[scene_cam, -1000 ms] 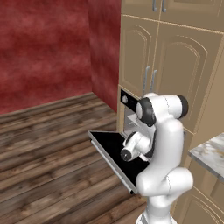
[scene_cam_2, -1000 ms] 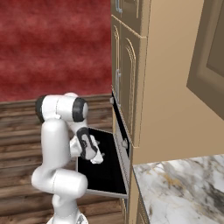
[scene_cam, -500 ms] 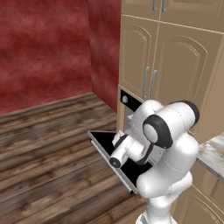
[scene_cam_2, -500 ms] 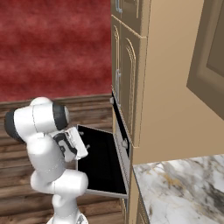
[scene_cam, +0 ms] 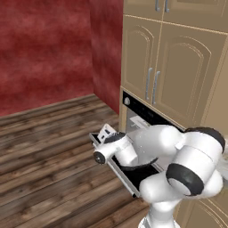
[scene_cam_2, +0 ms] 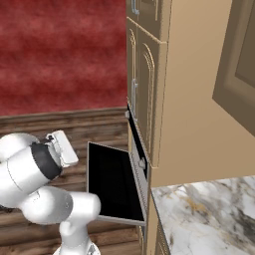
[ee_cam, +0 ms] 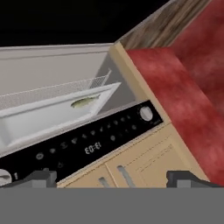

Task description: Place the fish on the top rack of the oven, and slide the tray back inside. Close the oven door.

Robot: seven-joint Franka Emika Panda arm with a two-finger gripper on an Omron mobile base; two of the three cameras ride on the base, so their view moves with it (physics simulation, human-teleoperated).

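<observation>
The oven (ee_cam: 109, 135) appears rolled over in the hand view, with its black control strip and a silver knob (ee_cam: 146, 113). The fish (ee_cam: 85, 102) lies on the pale grey tray (ee_cam: 48, 118) inside the cavity, in front of a wire rack (ee_cam: 52, 92). The oven door (scene_cam_2: 112, 182) hangs open and flat, its black glass facing up; the arm covers part of the oven door (scene_cam: 133, 176) in the left base view. My gripper (ee_cam: 111, 180) is open and holds nothing. The gripper (scene_cam: 107, 132) hovers by the door's outer edge.
Tan cabinet doors (scene_cam: 151, 71) rise above the oven. A marble counter (scene_cam_2: 209, 214) lies to the right of it. Wooden floor (scene_cam: 44, 151) and a red wall (scene_cam: 44, 49) stretch to the left.
The arm has swung away from above the door. The hand has pulled back toward the door's outer edge, and the elbow has dropped down and back, away from the oven.
</observation>
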